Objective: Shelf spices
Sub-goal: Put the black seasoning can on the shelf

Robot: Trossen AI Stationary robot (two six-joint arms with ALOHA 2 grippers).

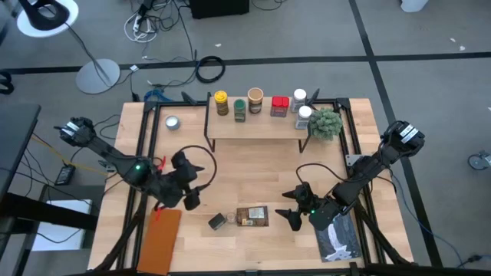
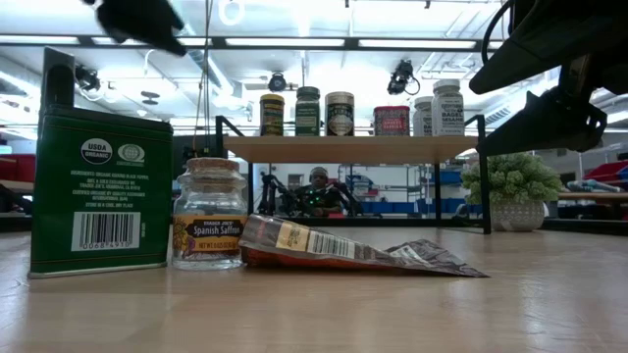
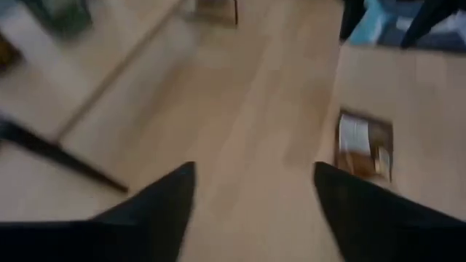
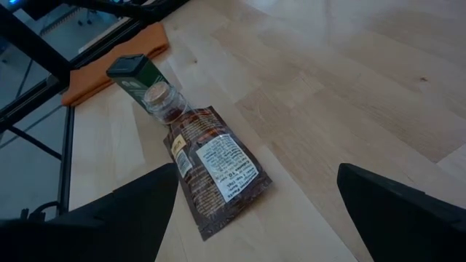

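A flat brown packet (image 1: 253,216) lies on the table near the front, with a small cork-topped jar (image 1: 232,218) and a green tin (image 1: 217,221) standing just left of it. Several jars with yellow, green, tan, red and white tops (image 1: 255,100) stand on the wooden shelf (image 1: 253,127) at the far side. My left gripper (image 1: 195,182) is open and empty above the table, left of the packet. My right gripper (image 1: 286,208) is open and empty just right of the packet (image 4: 215,167), facing it. The left wrist view shows the packet (image 3: 364,145) ahead.
A potted plant (image 1: 326,123) stands by the shelf's right end and a round silver tin (image 1: 172,123) at far left. A folded orange-brown cloth (image 1: 159,238) lies at the near left and a blue-and-white book (image 1: 338,239) at the near right. Bare wood lies mid-table.
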